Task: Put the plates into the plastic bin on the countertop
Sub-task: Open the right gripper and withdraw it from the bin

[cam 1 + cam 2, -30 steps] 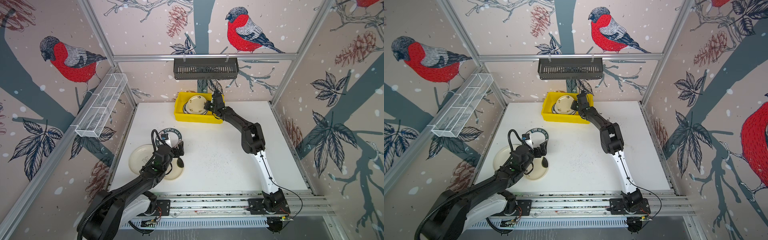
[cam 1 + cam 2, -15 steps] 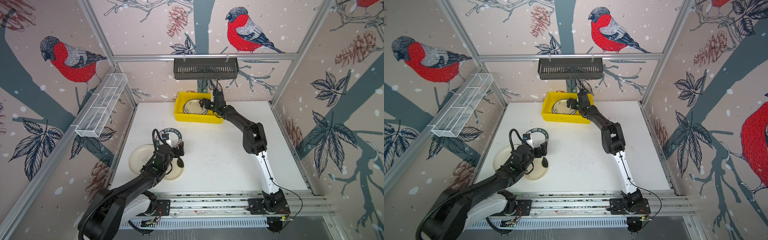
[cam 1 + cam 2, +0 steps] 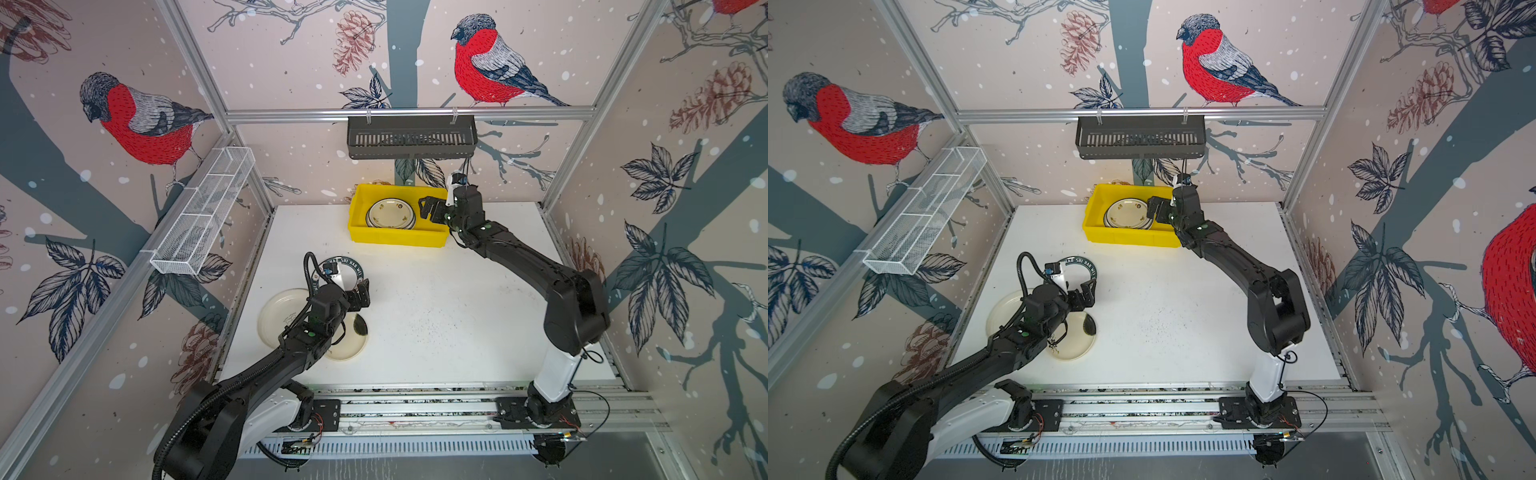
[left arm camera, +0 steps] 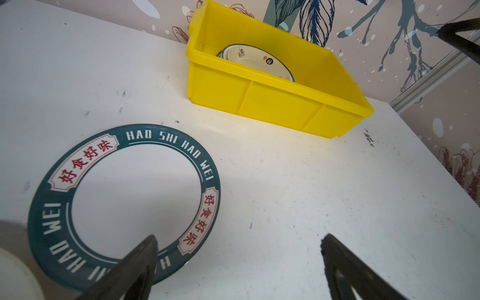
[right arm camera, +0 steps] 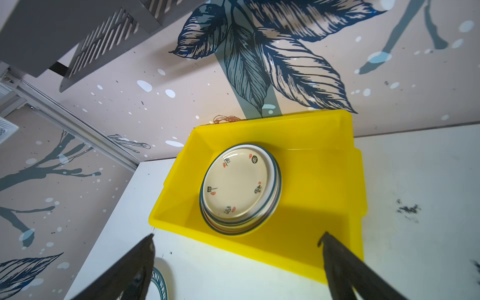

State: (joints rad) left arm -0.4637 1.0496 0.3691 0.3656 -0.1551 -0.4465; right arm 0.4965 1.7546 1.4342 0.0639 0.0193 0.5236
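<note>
The plastic bin (image 3: 399,239) (image 3: 1133,240) stands at the back of the countertop (image 3: 457,311), and a stack of plates (image 3: 390,213) (image 5: 239,187) lies flat inside it. My right gripper (image 3: 428,210) (image 5: 237,235) hangs open and empty above the bin's right end. Three more plates lie front left: a teal-rimmed lettered one (image 4: 124,205) (image 3: 353,266), a plain cream one (image 3: 278,316) and a cream one (image 3: 349,345) with a dark green leaf print. Above the lettered plate's edge hovers my left gripper (image 3: 360,296) (image 4: 239,235), open with nothing between its fingers.
A dark slotted basket (image 3: 411,137) hangs on the back wall just above the bin. A white wire mesh tray (image 3: 203,216) is fixed to the left wall. Aluminium rails (image 3: 415,405) run along the front edge, where both arm bases are mounted.
The right gripper opened and let go of a plate, which now lies on top of the stack in the bin; the gripper drew back slightly. The left arm has not moved.
</note>
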